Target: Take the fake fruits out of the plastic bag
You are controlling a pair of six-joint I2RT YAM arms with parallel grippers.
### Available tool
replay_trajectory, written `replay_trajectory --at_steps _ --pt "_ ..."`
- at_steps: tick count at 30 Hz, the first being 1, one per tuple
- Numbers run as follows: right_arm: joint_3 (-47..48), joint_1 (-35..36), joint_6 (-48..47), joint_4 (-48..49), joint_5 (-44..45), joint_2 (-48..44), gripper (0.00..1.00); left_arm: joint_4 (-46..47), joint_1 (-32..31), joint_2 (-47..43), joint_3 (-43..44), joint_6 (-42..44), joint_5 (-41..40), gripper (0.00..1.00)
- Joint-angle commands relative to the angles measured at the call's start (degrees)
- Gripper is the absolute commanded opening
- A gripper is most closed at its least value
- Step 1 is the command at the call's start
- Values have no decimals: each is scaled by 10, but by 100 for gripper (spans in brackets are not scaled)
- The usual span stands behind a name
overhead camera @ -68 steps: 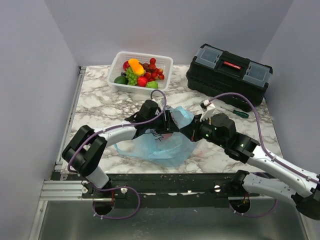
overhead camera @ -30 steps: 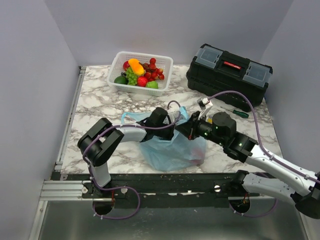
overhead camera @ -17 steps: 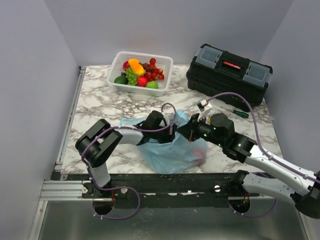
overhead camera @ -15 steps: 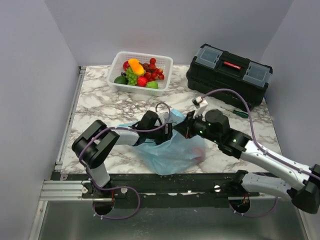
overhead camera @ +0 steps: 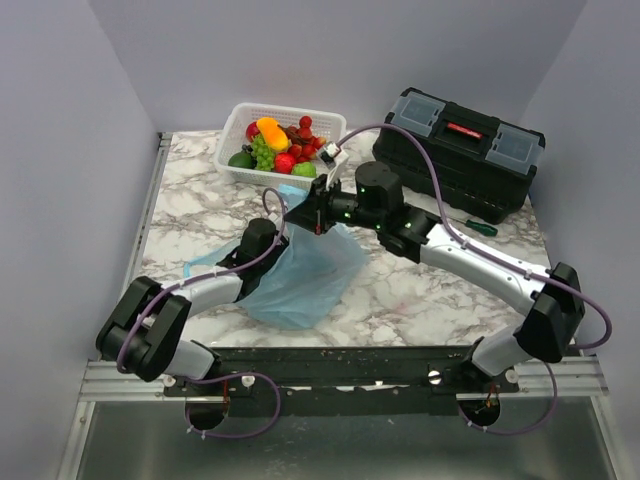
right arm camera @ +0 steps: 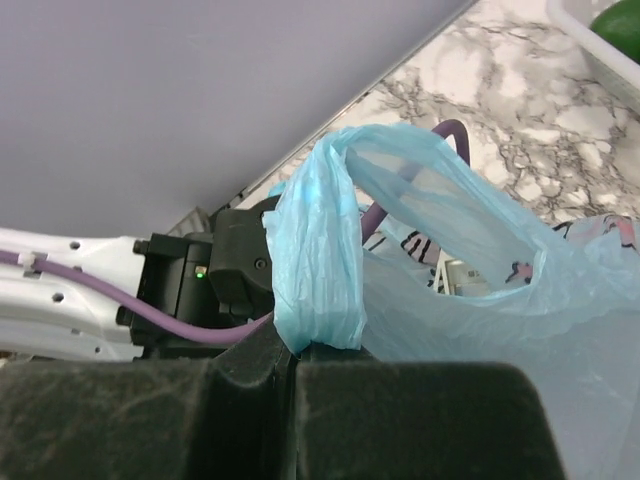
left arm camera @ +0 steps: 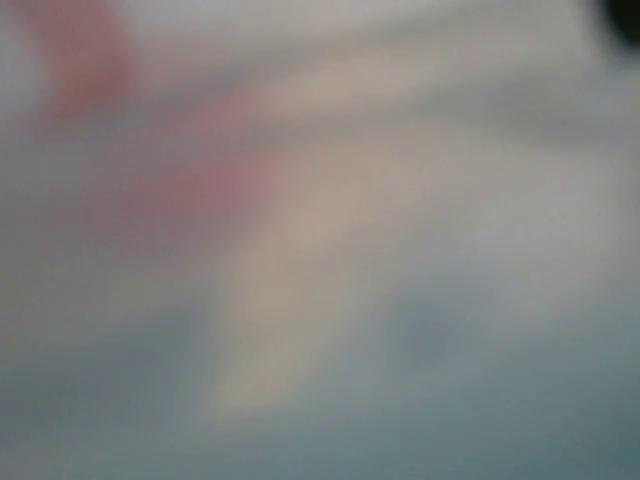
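The light-blue plastic bag [overhead camera: 300, 272] hangs in the middle of the table, stretched up by one loop handle. My right gripper [overhead camera: 311, 219] is shut on that handle [right arm camera: 320, 250] and holds it raised; its closed jaws show in the right wrist view [right arm camera: 295, 355]. My left gripper [overhead camera: 274, 242] reaches into the bag's mouth from the left, its fingers hidden by plastic. The left wrist view is a blur of blue and pink plastic. The fake fruits [overhead camera: 278, 145] lie in the white basket [overhead camera: 325, 128]: red, yellow-orange, green grapes, dark green. I see no fruit in the bag.
A black toolbox [overhead camera: 458, 150] stands at the back right, with a green-handled screwdriver [overhead camera: 470, 226] in front of it. The basket's corner [right arm camera: 590, 55] shows in the right wrist view. A metal rail [overhead camera: 140, 235] runs along the table's left edge.
My right gripper has swung left and toward the basket, lifting the bag by its handle. The bag and my left arm shifted left. The reddish shape seen through the bag earlier no longer shows.
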Motion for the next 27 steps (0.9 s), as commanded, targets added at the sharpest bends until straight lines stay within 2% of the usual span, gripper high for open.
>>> replay_trajectory --at_steps 1,9,11,17,24,27 --pt "-45 3 -6 28 -30 -44 1 -51 -3 -42 6 38 -82 68" --pt "-220 3 21 56 32 -155 1 -27 -3 -26 16 21 -156 68" --pt "-235 3 26 59 30 -163 1 -24 -3 -12 25 31 -166 68" --pt "-228 3 18 46 37 -168 1 -99 -13 26 82 47 -204 68" --pt "-250 3 -1 20 63 -191 1 -96 -19 -39 60 72 -147 65" --pt "-281 3 -2 15 63 -199 1 -117 -21 -94 40 88 -150 64"
